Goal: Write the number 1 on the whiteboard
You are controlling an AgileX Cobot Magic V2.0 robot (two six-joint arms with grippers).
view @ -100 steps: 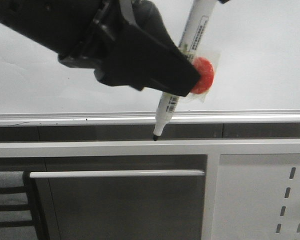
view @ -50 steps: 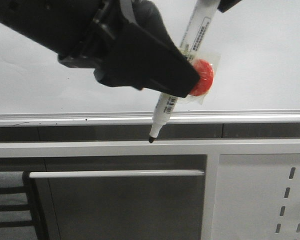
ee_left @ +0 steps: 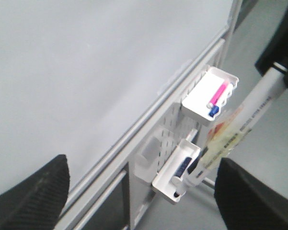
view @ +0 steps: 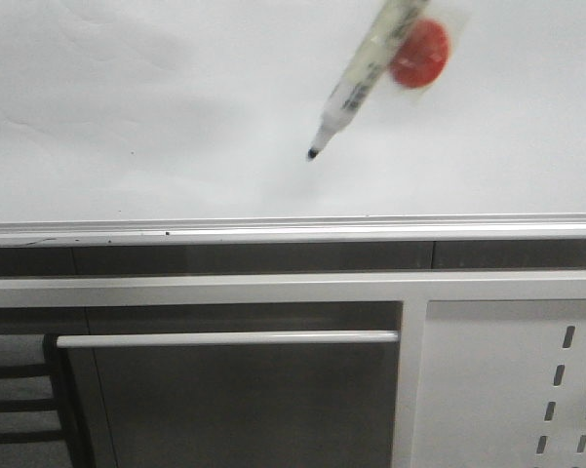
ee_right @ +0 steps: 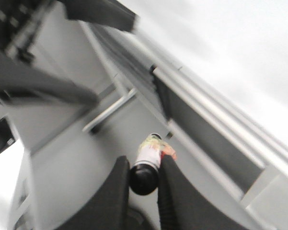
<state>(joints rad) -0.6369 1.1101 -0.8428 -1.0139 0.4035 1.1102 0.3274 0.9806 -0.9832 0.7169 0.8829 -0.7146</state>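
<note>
R pincer (ee_right: 144, 179) is pinching marker (view: 356, 83) w/ tip hovering near whiteboard (view: 127, 107); L pincer (ee_left: 139, 191) is spread; no 1 drawn yet.

the front view looks straight ahead at the whiteboard (view: 156, 97) from close by, its silver rail (view: 273, 230) running level across the middle and a perforated panel (view: 507, 380) at lower right; the left wrist view looks along the same board at a slant, from a little farther off, taking in the rail, two small white trays (ee_left: 208, 96) and a marker (ee_left: 244, 127); the right wrist view (blurred) looks past its own claw (ee_right: 144, 184) down the marker's length toward the rail; all three share the rail and the marker.
</note>
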